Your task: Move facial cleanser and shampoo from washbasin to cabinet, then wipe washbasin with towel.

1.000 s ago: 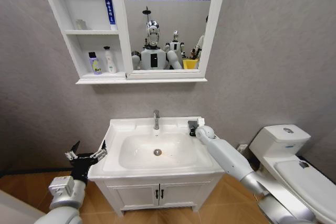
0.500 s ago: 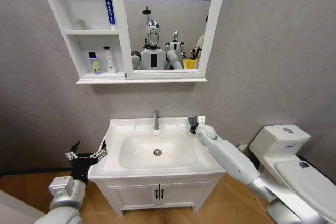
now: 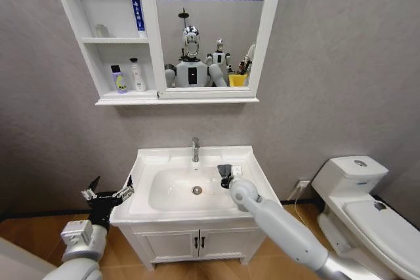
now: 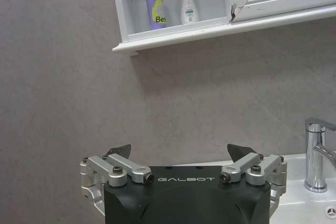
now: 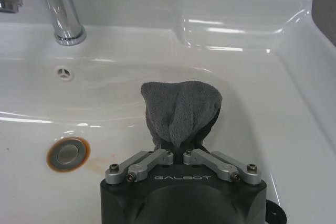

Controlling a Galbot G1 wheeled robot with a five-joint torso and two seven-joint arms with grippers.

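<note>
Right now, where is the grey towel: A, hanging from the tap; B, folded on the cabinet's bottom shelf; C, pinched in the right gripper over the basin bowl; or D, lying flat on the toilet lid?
C: the right wrist view shows the towel bunched between the closed fingers of the right gripper, hanging over the bowl of the washbasin, with the drain beside it.

Bathroom: washbasin (image 3: 157,162), toilet (image 3: 367,195), mirrored cabinet (image 3: 85,44).
</note>
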